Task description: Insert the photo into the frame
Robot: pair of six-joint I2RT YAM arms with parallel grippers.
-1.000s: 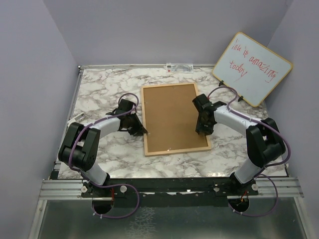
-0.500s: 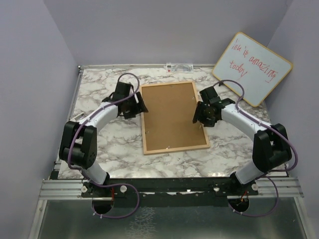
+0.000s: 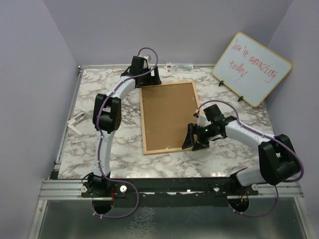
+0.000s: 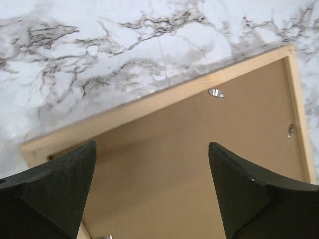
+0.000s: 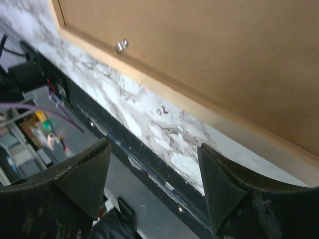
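The frame (image 3: 174,149) lies face down in the middle of the marble table, its thin light wood rim around a brown backing board (image 3: 167,114) held by small metal clips. The photo is out of view. My left gripper (image 3: 149,80) is stretched to the frame's far edge. In the left wrist view it hangs open over the backing board (image 4: 199,149), just inside the wooden rim (image 4: 164,97), holding nothing. My right gripper (image 3: 193,138) sits at the frame's near right corner. There its jaws (image 5: 153,149) stand open and empty over marble beside the rim (image 5: 149,74).
A wood-edged whiteboard (image 3: 251,68) with red writing leans at the back right. A small white piece (image 3: 77,122) lies at the table's left edge, and a label strip (image 3: 179,66) sits at the back. A metal rail (image 3: 169,188) runs along the near edge.
Left arm swung from the frame's left side up to its far edge and opened. Right gripper moved from the frame's right side down to its near right corner and opened.
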